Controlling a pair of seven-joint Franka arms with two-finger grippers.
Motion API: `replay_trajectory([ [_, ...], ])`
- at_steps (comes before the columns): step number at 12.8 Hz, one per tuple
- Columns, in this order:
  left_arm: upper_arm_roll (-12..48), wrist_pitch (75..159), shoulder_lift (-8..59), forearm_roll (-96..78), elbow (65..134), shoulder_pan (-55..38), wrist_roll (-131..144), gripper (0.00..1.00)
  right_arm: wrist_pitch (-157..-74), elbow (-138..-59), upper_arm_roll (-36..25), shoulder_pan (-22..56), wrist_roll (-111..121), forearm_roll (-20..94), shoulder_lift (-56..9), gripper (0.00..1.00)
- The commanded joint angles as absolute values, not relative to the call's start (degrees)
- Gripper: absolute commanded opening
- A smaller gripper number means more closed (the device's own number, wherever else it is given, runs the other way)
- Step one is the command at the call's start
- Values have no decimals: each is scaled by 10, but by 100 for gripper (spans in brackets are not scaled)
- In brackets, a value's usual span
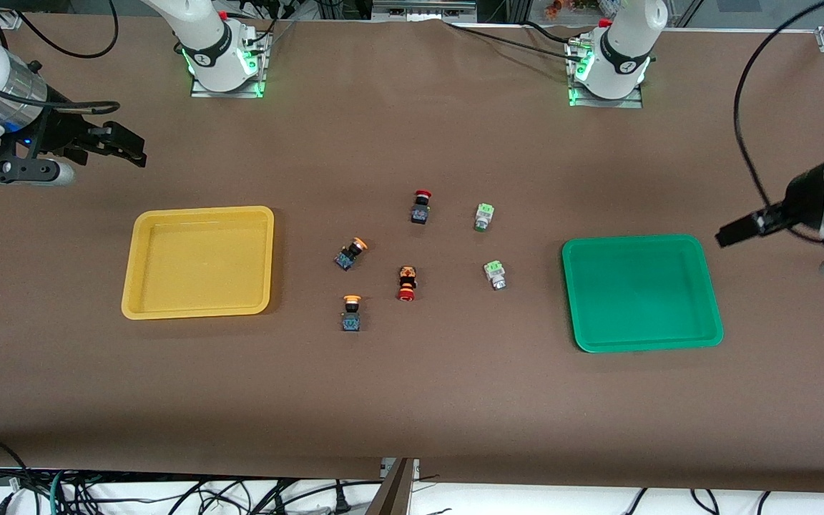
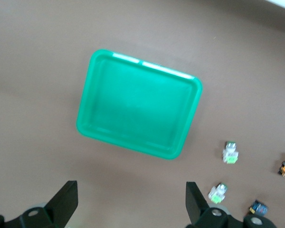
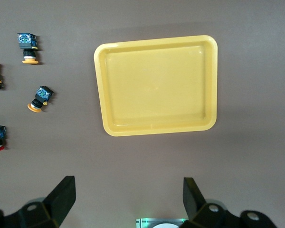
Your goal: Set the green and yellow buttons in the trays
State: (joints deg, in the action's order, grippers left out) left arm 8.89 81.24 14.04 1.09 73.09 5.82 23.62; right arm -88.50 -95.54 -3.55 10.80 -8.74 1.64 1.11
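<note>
Nothing sorted yet. Left hand (image 1: 730,234) and right hand (image 1: 129,146) both released, waiting high at their desk ends. Green buttons (image 1: 484,217) by green tray (image 1: 712,336), yellow buttons (image 1: 350,254) by yellow tray (image 1: 133,300). Next: descend, pinch one button.

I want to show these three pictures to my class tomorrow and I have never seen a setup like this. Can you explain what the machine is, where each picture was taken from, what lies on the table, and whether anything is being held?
Two robot arms stand at a brown table. The big picture looks down from a high camera facing them; the other two come from cameras on the arms' wrists.

The left gripper hangs open and holds nothing, near the green tray. The right gripper is open and holds nothing, near the yellow tray. Both trays hold nothing.

Between the trays lie six small switches: two green buttons, two yellow buttons, and two red ones.
</note>
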Motion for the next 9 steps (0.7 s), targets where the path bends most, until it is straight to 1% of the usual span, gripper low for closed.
replay_trajectory([
  [1,76,783,59,-3,813,68,171,100,-875,-945,-29,100,-84,6,6,100],
  [2,76,787,35,-3,851,69,144,100,-881,-941,-29,100,-74,4,4,100],
  [3,76,788,23,-1,872,68,127,100,-875,-940,-29,100,-74,4,0,100],
  [5,76,788,23,-2,876,63,93,100,-885,-940,-25,108,-83,5,-20,100],
  [6,77,789,29,0,875,63,89,100,-903,-940,-23,113,-83,13,-45,100],
  [9,80,786,40,2,867,62,90,100,-1029,-944,-22,156,-131,22,-137,100],
])
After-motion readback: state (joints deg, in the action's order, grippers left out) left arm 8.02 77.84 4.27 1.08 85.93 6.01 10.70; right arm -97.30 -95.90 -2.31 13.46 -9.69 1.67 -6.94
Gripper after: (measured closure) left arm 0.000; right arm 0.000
